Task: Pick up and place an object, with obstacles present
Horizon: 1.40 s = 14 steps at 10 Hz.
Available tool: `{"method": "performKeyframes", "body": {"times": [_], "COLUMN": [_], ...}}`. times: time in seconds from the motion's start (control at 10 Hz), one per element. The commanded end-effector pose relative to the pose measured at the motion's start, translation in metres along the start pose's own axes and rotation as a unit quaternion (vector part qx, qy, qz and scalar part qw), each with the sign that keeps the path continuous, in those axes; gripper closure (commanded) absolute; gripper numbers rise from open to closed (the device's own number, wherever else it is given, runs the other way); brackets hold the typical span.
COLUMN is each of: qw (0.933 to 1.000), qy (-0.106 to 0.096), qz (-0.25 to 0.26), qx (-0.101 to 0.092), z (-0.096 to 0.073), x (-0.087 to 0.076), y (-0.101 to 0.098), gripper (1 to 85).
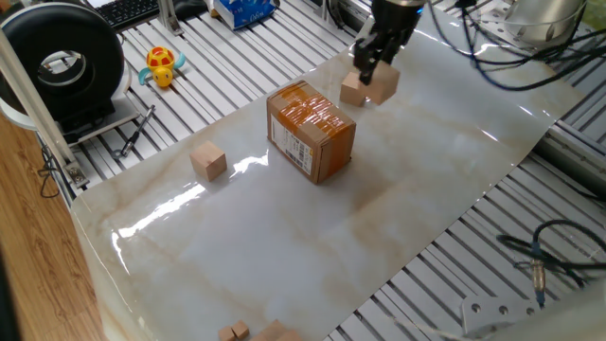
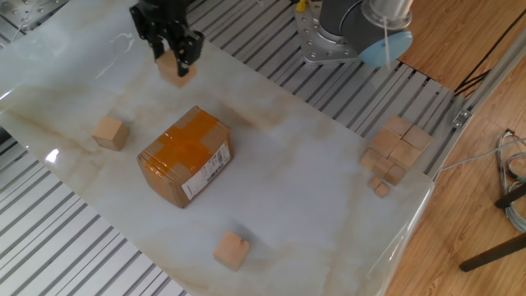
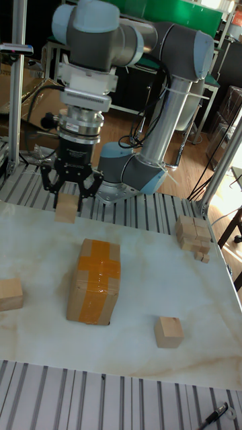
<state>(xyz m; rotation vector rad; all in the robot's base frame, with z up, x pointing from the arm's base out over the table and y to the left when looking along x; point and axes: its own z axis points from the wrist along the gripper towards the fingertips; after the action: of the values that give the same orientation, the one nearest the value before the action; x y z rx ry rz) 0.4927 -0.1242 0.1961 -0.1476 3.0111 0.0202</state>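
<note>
The small light-tan wooden cube (image 2: 174, 68) sits between the narrowed fingers (image 2: 184, 56) of the gripper (image 2: 171, 57), held well above the worktop (image 2: 329, 189) beyond the brown cardboard box with orange tape (image 2: 185, 156), so release lies straight down.

Small light-tan wooden cube (image 1: 365, 87) between the pincer (image 2: 173, 62) fingers, high over the marble tabletop (image 1: 284, 246), beyond a brown cardboard box (image 2: 185, 156): upright, orange tape on top, white barcode label on one side.
</note>
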Motion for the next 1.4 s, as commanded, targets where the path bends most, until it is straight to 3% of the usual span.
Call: {"method": "performKeyframes", "body": {"times": [0.0,0.1,0.3,0.5,0.7,0.8,1.0,1.1,1.3], "qw": [0.9999,0.9996,0.9985,0.9995,0.9998,0.9999,0.9992,0.9988,0.9992], "qy": [-0.004,0.002,0.005,0.004,-0.014,-0.015,0.018,0.023,0.017], "qz": [0.009,0.029,0.053,0.03,0.001,0.001,0.034,0.041,0.036], "qx": [-0.013,-0.001,-0.012,-0.012,-0.011,-0.008,0.005,0.014,0.0], "z": [0.005,0.005,0.0,0.026,0.059,0.062,0.061,0.061,0.07], "x": [0.006,0.009,0.01,-0.003,-0.017,-0.016,0.002,0.004,-0.001], "y": [-0.022,-0.028,-0.017,-0.042,-0.072,-0.076,-0.082,-0.087,-0.083], "gripper": [84.3,84.3,84.3,84.3,84.3,84.3,84.3,84.3,84.3]}}
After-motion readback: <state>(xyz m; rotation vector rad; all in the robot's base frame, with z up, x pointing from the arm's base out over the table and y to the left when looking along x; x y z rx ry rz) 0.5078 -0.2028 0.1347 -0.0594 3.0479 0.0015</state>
